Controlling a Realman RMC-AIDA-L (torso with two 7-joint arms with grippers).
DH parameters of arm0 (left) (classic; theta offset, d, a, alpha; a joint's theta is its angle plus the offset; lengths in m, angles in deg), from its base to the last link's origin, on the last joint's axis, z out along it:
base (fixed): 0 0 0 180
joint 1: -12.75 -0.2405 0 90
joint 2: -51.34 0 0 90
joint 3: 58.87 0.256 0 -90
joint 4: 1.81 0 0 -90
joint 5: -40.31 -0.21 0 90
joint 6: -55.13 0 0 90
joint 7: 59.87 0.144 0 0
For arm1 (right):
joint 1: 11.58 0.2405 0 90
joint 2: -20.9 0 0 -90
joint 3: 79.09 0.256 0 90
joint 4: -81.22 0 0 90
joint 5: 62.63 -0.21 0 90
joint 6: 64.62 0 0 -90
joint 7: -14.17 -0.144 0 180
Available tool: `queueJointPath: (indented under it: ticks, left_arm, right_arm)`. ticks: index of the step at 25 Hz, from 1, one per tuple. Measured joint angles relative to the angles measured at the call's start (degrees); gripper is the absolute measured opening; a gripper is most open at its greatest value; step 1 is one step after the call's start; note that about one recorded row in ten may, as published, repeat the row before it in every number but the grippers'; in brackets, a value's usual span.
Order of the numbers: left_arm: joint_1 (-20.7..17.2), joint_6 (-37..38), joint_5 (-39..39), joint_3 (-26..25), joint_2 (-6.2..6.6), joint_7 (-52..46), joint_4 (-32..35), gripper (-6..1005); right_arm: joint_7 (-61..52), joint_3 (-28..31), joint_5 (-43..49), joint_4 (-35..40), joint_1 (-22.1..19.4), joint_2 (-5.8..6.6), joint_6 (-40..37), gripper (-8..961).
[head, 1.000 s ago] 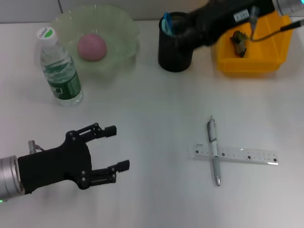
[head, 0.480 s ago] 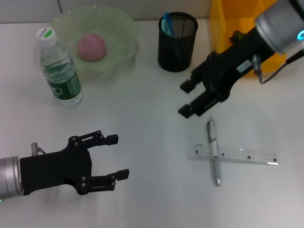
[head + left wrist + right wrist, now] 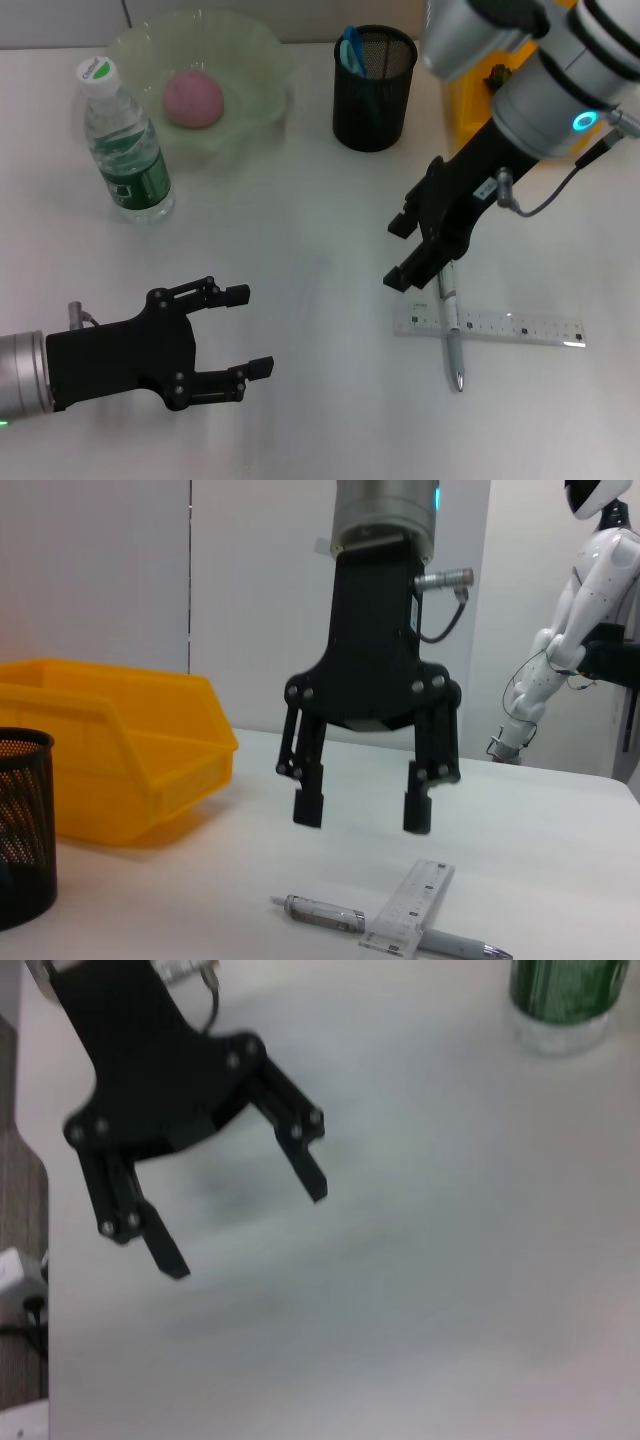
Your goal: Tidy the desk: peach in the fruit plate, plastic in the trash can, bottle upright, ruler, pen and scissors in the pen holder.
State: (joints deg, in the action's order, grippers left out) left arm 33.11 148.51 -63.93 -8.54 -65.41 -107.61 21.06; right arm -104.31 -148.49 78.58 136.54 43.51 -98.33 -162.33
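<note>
A: Right hand (image 3: 402, 254) status?

B: Released, fingers spread, gripping nothing. It's hanging just above the upper end of the pen (image 3: 449, 318). The left wrist view shows air between fingertips and worktop (image 3: 320, 220); from the head view you can't judge that height.

A: Pen and ruler?

B: Pen is lying across the ruler (image 3: 490, 327), both flat on the worktop, just beyond the right hand's fingertips. Left wrist view shows the same crossing, side on.

A: Left hand?

B: Left hand (image 3: 249, 330) is idling low over the worktop, well apart from the right hand, also spread and holding nothing. The right wrist view is showing it from the front, plus the base of the bottle (image 3: 122, 144) behind it.

A: Everything else?

B: Bottle is standing upright, far side of the left hand, touching or nearly touching the fruit plate (image 3: 255, 52). Peach (image 3: 193, 98) is sitting in the plate. Scissors (image 3: 350, 49) are poking out of the pen holder (image 3: 372, 90), behind the right hand. Trash can (image 3: 120, 750) is beside the holder; the right arm is hiding most of it in the head view, while the left wrist view shows it clearly.
</note>
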Motion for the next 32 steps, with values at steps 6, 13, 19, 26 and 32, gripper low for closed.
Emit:
queueJointPath:
  ticks: [6,13,19,26,32]
  left_arm:
    - [0.18,-0.66,0.0,0.1,-0.38,0.02,0.0,823]
    - [0.3,-1.02,0.0,0.12,-0.37,-0.25,0.05,823]
    - [0.3,-1.11,0.0,-0.08,-0.34,-0.32,0.07,823]
    - [0.62,-1.49,0.0,-0.33,-0.39,-0.36,0.01,822]
    - [0.76,-1.61,0.0,-0.32,-0.41,-0.42,0.02,822]
  right_arm:
    - [-0.73,-5.53,-0.17,-1.74,-0.19,-0.15,2.15,708]
    - [-0.52,-9.39,-0.15,-3.06,-0.56,-0.21,4.19,707]
    - [-0.65,-13.69,0.09,-3.29,-1.21,-0.22,6.26,706]
    - [-0.67,-16.01,0.13,-3.3,-1.53,-0.29,7.01,705]
    - [-0.7,-17.33,0.18,-3.3,-1.96,-0.3,8.57,704]
